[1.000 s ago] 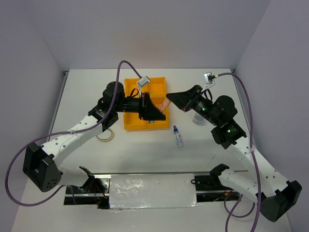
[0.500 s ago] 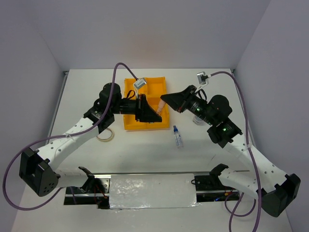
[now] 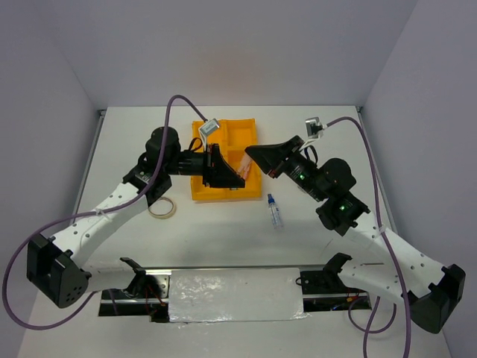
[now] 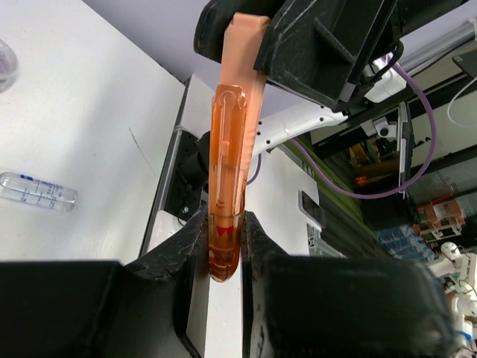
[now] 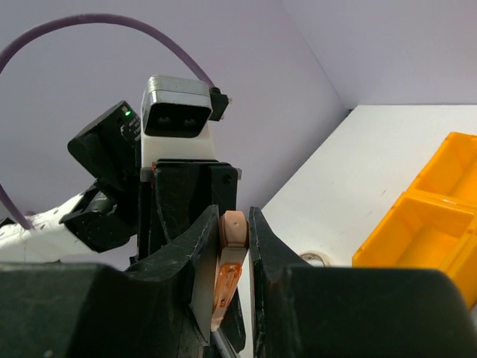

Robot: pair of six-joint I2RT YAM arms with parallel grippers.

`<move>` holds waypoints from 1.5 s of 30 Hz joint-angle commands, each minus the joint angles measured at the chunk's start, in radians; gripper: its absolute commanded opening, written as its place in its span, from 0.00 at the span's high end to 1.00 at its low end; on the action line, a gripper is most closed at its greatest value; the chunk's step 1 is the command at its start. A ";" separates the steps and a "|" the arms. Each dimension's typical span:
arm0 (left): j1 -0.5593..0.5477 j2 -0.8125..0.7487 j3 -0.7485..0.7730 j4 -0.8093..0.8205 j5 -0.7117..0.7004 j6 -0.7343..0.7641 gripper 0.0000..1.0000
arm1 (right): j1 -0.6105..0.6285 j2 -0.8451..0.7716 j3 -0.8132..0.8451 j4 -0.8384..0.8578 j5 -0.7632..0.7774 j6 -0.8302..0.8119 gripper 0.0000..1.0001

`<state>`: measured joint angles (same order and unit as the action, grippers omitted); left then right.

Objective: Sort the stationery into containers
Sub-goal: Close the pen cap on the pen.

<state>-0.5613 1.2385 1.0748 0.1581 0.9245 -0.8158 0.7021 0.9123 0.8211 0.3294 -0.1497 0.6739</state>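
Observation:
A pink stick (image 3: 243,165) is held in the air over the right side of the orange-yellow tray (image 3: 238,134). My left gripper (image 3: 237,175) is shut on its translucent body (image 4: 227,171). My right gripper (image 3: 250,154) is shut on its opaque cap end (image 5: 235,227). The two grippers face each other, fingertip to fingertip. The clear bottle with a blue cap (image 3: 275,211) lies on the table right of the tray and also shows in the left wrist view (image 4: 37,192). The beige tape ring (image 3: 162,208) lies left of the tray, under the left arm.
White walls close the table on three sides. A clear round roll (image 4: 4,63) shows at the left edge of the left wrist view. The tray's compartments (image 5: 432,224) and the tape ring (image 5: 317,259) show in the right wrist view.
The right gripper has moved left, still closed on the stick's cap end. The left arm has drawn back a little to the left, still holding the stick.

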 commanded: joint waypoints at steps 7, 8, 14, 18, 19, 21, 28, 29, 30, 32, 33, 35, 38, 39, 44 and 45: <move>0.069 -0.020 0.025 0.365 -0.248 -0.062 1.00 | 0.116 0.016 -0.042 -0.227 -0.228 0.142 1.00; 0.069 -0.025 -0.004 0.374 -0.243 -0.069 1.00 | 0.114 0.004 -0.045 -0.214 -0.202 0.156 1.00; 0.061 -0.073 -0.079 0.390 -0.197 -0.066 1.00 | 0.086 -0.036 0.022 -0.222 -0.117 0.144 1.00; 0.054 -0.088 -0.101 0.370 -0.179 -0.051 1.00 | 0.070 -0.020 0.073 -0.245 -0.122 0.116 1.00; 0.052 -0.091 -0.104 0.367 -0.176 -0.049 1.00 | 0.065 -0.016 0.079 -0.260 -0.117 0.118 1.00; 0.051 -0.102 -0.110 0.351 -0.179 -0.039 1.00 | 0.057 -0.009 0.085 -0.269 -0.129 0.116 1.00; 0.049 -0.094 -0.082 0.322 -0.159 -0.019 1.00 | 0.062 0.062 0.115 -0.259 -0.287 0.055 1.00; 0.047 -0.083 -0.075 0.322 -0.147 -0.019 1.00 | 0.062 0.095 0.128 -0.262 -0.333 0.008 1.00; 0.049 -0.077 -0.066 0.317 -0.141 -0.016 1.00 | 0.062 0.105 0.136 -0.300 -0.373 -0.023 1.00; 0.049 -0.060 -0.035 0.301 -0.127 -0.006 1.00 | 0.063 0.112 0.124 -0.303 -0.404 -0.083 1.00; 0.047 -0.057 -0.020 0.296 -0.125 -0.002 1.00 | 0.065 0.106 0.118 -0.306 -0.421 -0.103 1.00; 0.049 -0.051 -0.006 0.284 -0.127 0.006 1.00 | 0.065 0.091 0.087 -0.293 -0.439 -0.125 1.00; 0.049 -0.044 0.016 0.273 -0.141 0.017 1.00 | 0.065 0.077 0.041 -0.247 -0.487 -0.102 1.00; 0.049 -0.040 0.022 0.271 -0.142 0.017 1.00 | 0.066 0.074 0.030 -0.207 -0.502 -0.090 1.00; 0.052 -0.030 0.034 0.284 -0.177 0.007 1.00 | 0.066 0.068 -0.023 -0.135 -0.544 -0.048 1.00; 0.052 -0.030 0.040 0.284 -0.200 0.013 1.00 | 0.071 0.072 -0.030 -0.130 -0.539 -0.042 1.00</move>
<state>-0.5400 1.1946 1.0039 0.2646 1.0031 -0.7876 0.7124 0.9634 0.8627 0.3424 -0.3637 0.6205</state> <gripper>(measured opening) 0.267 0.246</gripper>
